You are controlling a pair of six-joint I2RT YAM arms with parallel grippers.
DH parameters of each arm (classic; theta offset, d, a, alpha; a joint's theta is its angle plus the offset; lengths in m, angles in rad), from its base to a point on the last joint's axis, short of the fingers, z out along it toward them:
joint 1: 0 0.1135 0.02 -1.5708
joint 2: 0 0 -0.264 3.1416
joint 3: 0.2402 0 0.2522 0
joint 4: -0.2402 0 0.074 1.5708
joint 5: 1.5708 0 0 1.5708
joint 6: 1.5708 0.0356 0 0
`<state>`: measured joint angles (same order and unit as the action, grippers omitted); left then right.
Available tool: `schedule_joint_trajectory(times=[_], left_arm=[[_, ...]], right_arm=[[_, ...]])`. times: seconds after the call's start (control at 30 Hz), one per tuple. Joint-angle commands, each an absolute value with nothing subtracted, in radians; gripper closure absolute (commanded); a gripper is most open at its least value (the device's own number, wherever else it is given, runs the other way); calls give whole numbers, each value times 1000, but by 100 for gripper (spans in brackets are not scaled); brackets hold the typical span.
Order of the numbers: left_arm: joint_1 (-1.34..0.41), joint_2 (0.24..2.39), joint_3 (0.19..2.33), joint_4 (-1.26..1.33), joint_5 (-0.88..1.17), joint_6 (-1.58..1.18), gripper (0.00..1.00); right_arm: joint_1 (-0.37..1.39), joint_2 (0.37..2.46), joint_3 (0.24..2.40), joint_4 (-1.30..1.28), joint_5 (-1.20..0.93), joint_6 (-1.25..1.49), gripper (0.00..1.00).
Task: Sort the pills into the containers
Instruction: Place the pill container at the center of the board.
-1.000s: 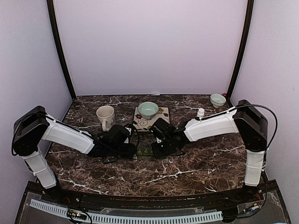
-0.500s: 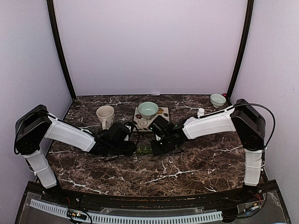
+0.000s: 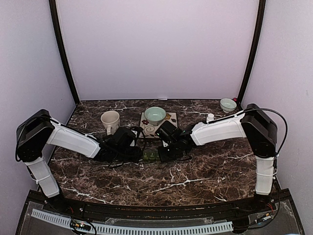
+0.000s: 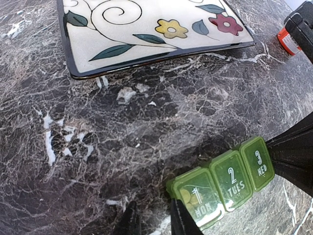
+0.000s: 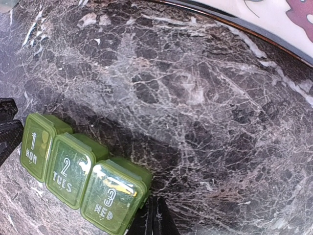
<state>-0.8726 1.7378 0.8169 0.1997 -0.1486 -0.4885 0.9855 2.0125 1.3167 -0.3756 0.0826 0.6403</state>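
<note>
The containers are one small green pill box point(image 3: 152, 155) with three shut lids marked MON, TUES and WED point(image 4: 222, 183) point(image 5: 80, 174), lying on the dark marble. Yellowish pills point(image 4: 187, 196) show through the MON lid, and a yellow piece point(image 5: 115, 178) shows under the WED lid. My left gripper point(image 4: 153, 210) is at the MON end, slightly open over bare marble, with its right finger point(image 4: 182, 220) against the box. My right gripper point(image 5: 154, 208) is shut and empty, with its tips beside the WED end. In the top view the two grippers point(image 3: 138, 152) point(image 3: 165, 152) flank the box.
A flower-patterned square plate point(image 4: 146, 29) lies just behind the box and carries a pale green bowl point(image 3: 155, 115). A cream mug point(image 3: 110, 121) stands to the left. An orange bottle with a white cap point(image 3: 210, 118) and a small bowl point(image 3: 228, 104) are at the back right.
Both grippers and the pill box between them have edged slightly toward the plate. Neither pair of jaws has changed.
</note>
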Motion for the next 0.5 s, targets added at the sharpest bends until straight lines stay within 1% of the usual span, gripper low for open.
schedule_joint_trajectory(times=[0.0,0.17,0.47], left_arm=[[-877,1740,847,223,-102,-472,77],[-877,1736,841,221,-104,-475,77],[-877,1726,838,218,-110,-477,74]], right_arm=[[987,2030,1348,-315,60,630,94],[985,2030,1347,-314,61,631,90],[985,2023,1341,-316,66,630,87]])
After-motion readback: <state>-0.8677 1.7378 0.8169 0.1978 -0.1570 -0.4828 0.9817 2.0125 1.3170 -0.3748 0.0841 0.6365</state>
